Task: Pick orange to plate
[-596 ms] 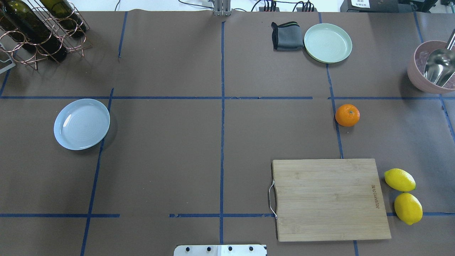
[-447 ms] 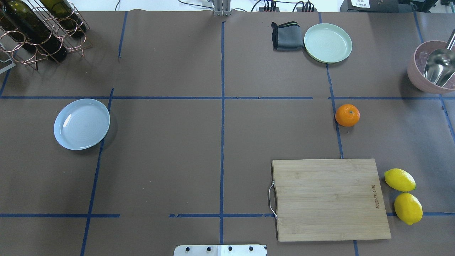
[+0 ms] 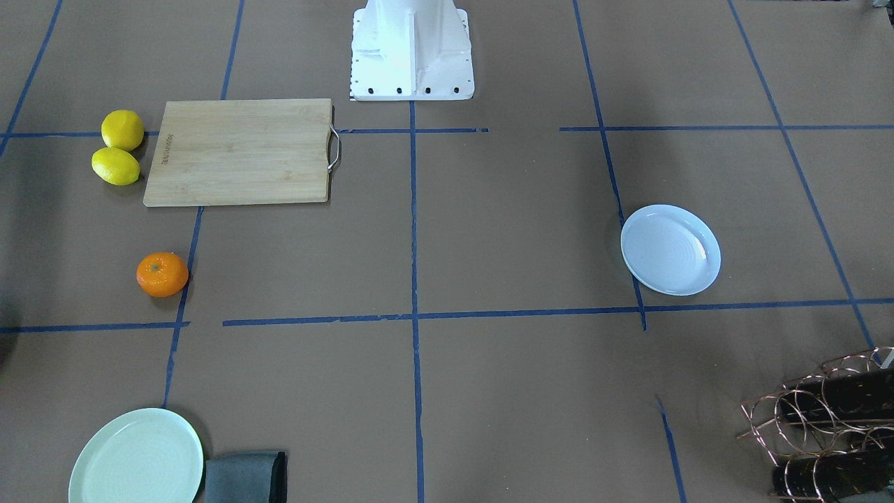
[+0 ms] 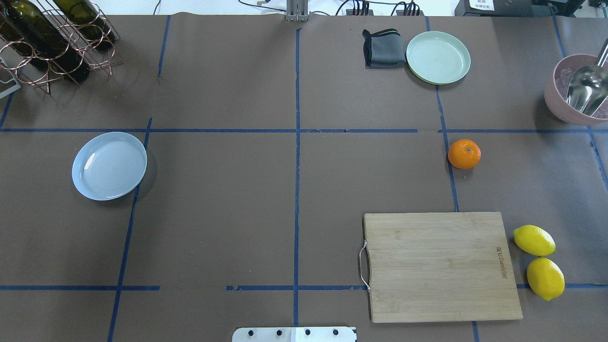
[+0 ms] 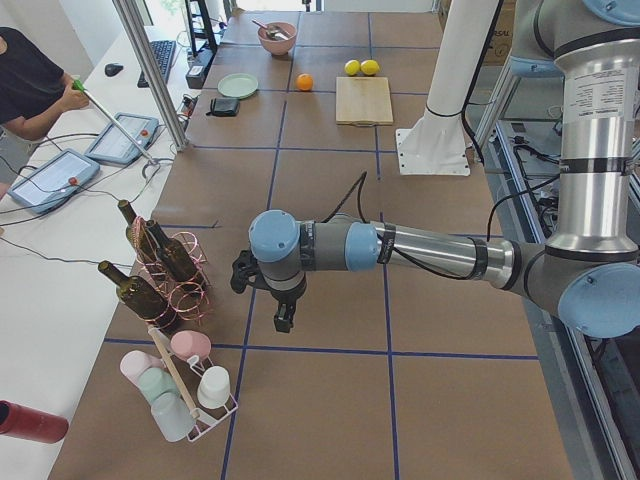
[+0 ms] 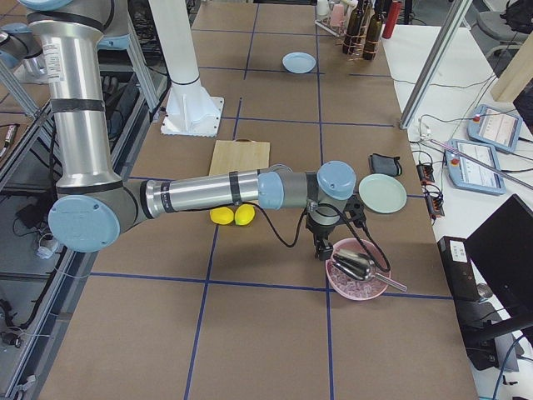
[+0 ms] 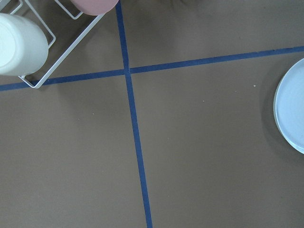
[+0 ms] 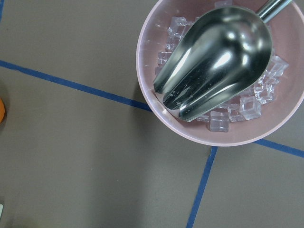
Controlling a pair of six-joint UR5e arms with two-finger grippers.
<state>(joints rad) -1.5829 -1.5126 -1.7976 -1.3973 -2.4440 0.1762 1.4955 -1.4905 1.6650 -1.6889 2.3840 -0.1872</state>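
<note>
Left pincer (image 5: 284,320), right pincer (image 6: 319,247) (side views only) unreadable; orange (image 4: 464,154) lies free.

I'm running a robotics lab rig: the bench (image 4: 213,213) is papered brown and squared off with blue tape lines (image 4: 296,190), and the robot's white pedestal (image 3: 411,49) is bolted at its edge. Across the bench from that pedestal a white side table (image 5: 70,240) carries teach pendants (image 5: 125,137). An aluminium frame post (image 5: 150,70) rises there, and an operator (image 5: 25,75) is at the table.
</note>
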